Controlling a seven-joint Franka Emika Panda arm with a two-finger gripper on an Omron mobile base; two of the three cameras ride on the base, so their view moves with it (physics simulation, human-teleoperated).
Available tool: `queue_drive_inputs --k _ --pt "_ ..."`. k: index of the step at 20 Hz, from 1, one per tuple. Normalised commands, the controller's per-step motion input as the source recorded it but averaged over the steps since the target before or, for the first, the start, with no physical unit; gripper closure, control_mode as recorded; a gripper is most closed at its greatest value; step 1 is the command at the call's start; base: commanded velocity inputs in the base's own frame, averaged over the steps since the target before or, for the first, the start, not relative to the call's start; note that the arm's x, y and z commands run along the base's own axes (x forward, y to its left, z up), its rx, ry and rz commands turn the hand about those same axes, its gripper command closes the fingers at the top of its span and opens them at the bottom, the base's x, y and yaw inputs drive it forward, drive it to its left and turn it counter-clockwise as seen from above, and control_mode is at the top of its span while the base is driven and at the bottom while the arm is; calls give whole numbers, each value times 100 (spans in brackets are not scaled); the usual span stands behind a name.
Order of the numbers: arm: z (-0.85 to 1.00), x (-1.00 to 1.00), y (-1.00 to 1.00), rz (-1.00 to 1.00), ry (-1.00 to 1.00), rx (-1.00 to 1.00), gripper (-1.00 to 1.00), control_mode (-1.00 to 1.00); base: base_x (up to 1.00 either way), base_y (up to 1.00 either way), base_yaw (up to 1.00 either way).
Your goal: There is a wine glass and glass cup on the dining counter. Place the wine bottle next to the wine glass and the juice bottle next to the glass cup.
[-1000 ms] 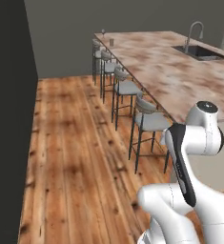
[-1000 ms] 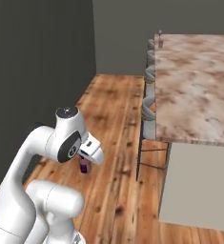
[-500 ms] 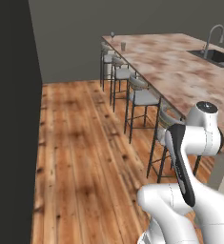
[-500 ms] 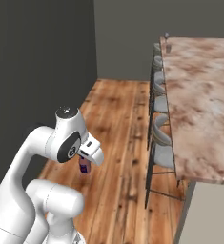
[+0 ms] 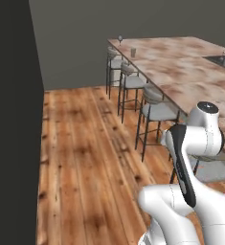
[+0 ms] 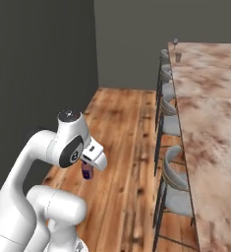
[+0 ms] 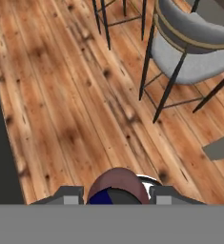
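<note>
While the base rolls along the plank floor [image 5: 80, 158] beside the row of grey bar stools [image 5: 154, 109], the gripper [image 6: 89, 170] hangs low at the arm's side, its jaws partly closed on the juice bottle [image 6: 88, 172], whose brownish cap and purple body show between the finger tips in the hand view. This looks like the carrying step for the juice bottle. The wine glass [image 5: 119, 38] and the glass cup [image 5: 132, 51] stand near the far corner of the dining counter [image 5: 181, 72], close to its stool-side edge and well apart from the robot. Next, the base likely needs to close on that far corner; then the arm must lift the bottle over the counter edge and set it upright just beside the glass cup.
</note>
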Motion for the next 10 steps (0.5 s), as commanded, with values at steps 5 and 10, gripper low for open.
queue_drive_inputs --k 5,10 --pt "0 0 0 0 0 0 100 100 94 29 0" --pt "0 0 0 0 0 0 100 100 94 29 0"
